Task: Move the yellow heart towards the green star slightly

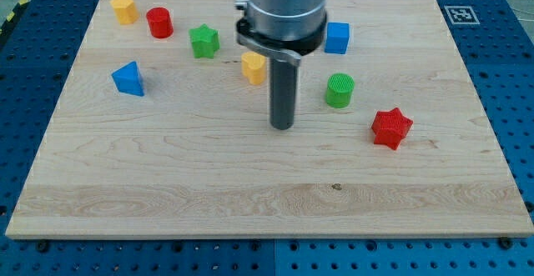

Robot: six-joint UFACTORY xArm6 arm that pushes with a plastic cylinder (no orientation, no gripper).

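You have no claw to open or close, just my tip [283,127] sitting below-right of the yellow heart [254,67], so sweep it rightward around the heart, then push left toward the green star [204,41]

1. I have one view only, so nothing is shared between views.
2. It looks from beyond the wooden board's [250,193] near edge, angled down, facing the far edge at the view's top.
3. It sits close enough that the board nearly fills the frame, blue perforated table [509,76] showing around it.
4. My arm's housing [282,9] enters from the view's top centre, cropped.
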